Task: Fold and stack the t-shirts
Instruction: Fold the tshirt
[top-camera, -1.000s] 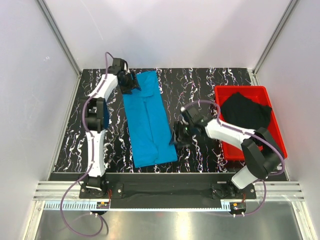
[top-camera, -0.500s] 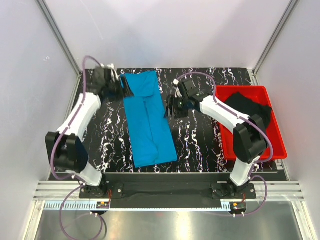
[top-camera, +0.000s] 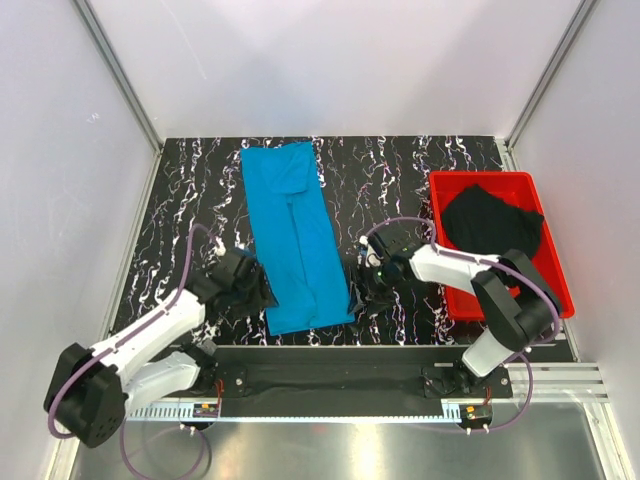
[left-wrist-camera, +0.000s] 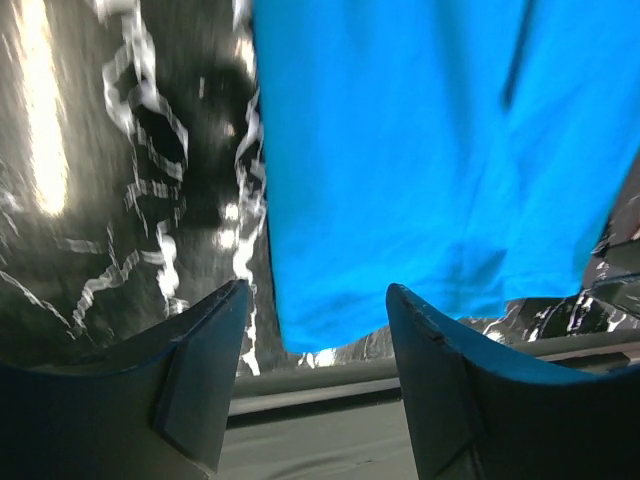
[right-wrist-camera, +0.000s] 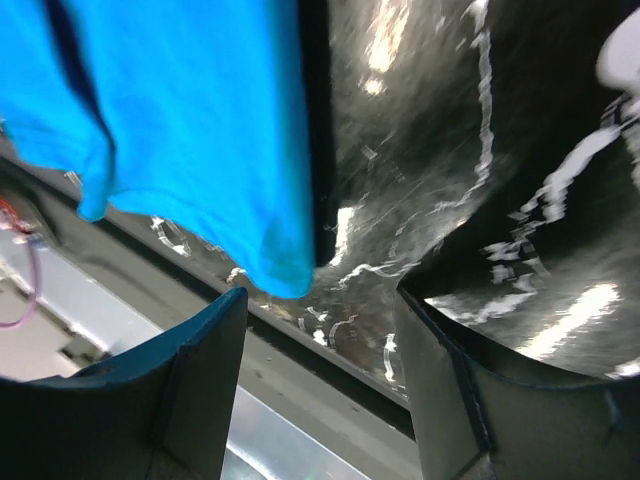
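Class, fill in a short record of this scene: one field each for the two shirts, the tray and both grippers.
blue t-shirt: folded into a long strip, flat on the table
black t-shirt: crumpled in the red tray
red tray: right side of the table
left gripper: open, empty, by the strip's near left corner
right gripper: open, empty, by its near right corner
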